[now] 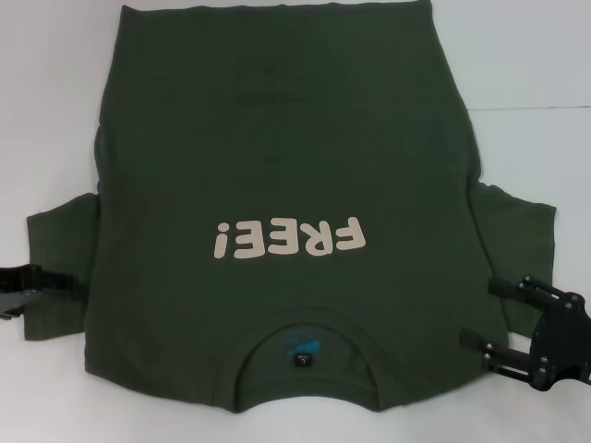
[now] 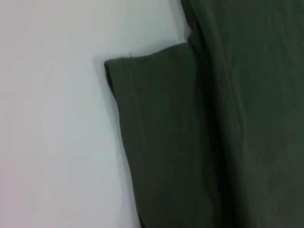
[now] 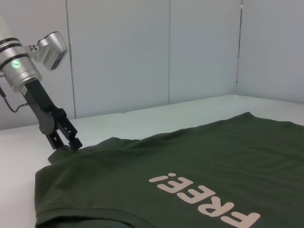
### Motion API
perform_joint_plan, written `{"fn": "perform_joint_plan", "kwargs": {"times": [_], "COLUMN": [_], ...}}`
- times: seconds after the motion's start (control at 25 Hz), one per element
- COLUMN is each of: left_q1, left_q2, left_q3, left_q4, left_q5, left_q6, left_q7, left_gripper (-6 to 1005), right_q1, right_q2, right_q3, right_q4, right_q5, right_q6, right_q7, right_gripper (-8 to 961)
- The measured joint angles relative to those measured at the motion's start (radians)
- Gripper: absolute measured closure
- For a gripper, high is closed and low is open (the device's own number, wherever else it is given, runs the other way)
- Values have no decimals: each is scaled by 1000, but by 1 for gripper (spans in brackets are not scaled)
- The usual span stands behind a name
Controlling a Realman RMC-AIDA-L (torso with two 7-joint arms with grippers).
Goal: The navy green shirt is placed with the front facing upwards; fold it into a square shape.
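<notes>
Two grippers sat at the shirt's sleeves when I checked my feeds. I saw the navy green shirt lying flat on the white table, front up, its collar nearest the robot and its hem at the far edge, so the off-white "FREE!" print read upside down from the head camera. Both short sleeves stuck out sideways.

On my left, the left gripper reached in low from the frame edge, its tips over the left sleeve. From the right wrist camera I saw that same gripper angled down onto the cloth with its fingers looking drawn together, possibly pinching the sleeve, though I could not tell for certain. The left wrist camera gave me only the sleeve, part of the shirt's body and bare table.

On my right, the right gripper hung beside the right sleeve, its two black fingers spread wide apart, gripping nothing, one over the sleeve's lower edge.
</notes>
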Motion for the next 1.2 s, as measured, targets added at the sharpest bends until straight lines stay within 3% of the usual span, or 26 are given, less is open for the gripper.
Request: {"fn": "perform_joint_plan", "kwargs": {"times": [0.2,0.6,1.2], "left_q1": [0,0,1], "left_q2": [3,-2,-2], "left_q3": [2,23,28], "left_q4": [0,4,7], "left_q5": [3,6,-3], "left_q6": [-14,-25,-30], "left_q7": [-17,-6,12], "left_gripper": [197,646,934], "right_q1": [1,4,6], "right_q2": [0,-2,-2], "right_q3": [1,2,3], "right_q4": [0,-2,-2], "right_q5": [0,0,0], "right_q6": [0,0,0], "right_q7": [0,0,0], "right_gripper": [117,116,116]}}
